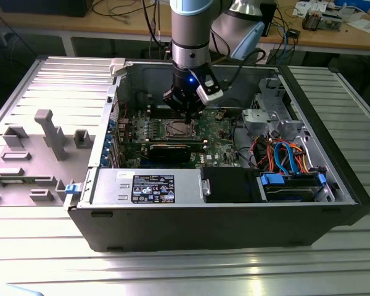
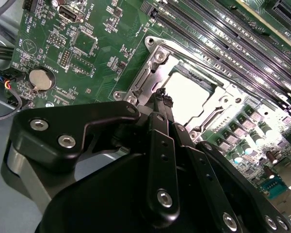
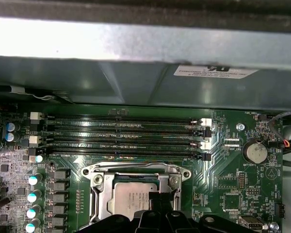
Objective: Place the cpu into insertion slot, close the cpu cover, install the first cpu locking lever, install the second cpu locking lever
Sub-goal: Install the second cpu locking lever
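Cpu [image 3: 131, 196]: one, lying flat inside the insertion slot [image 3: 136, 169] on the green board [image 3: 223, 187], dull grey top facing up; seen in both wrist views, washed bright in the second wrist view [image 2: 186, 94]. Framed on all sides by one cpu cover [image 3: 103, 194], a thin silvery plate lying down around the chip, with the chip's top visible through the square cut-out. Cannot tell how the locking levers stand.

Gripper [image 2: 163, 97]: one, on one arm, coming straight down into the open computer case [image 1: 203, 228] and hanging just over the socket in the exterior view [image 1: 186, 114]. Fingers [image 2: 161, 145] clenched together to a narrow dark tip, with nothing visible between them. Tip right at the near edge of the chip in the first wrist view [image 3: 157, 198], overlapping its corner; cannot tell whether touching or just above.

Four long narrow memory slots [image 3: 121, 136] side by side, just beyond the socket, between it and the case wall. One round coin battery [image 3: 256, 152] on the board, well apart from the socket. Case lying on its side on a ribbed metal worktop [image 1: 172, 271].
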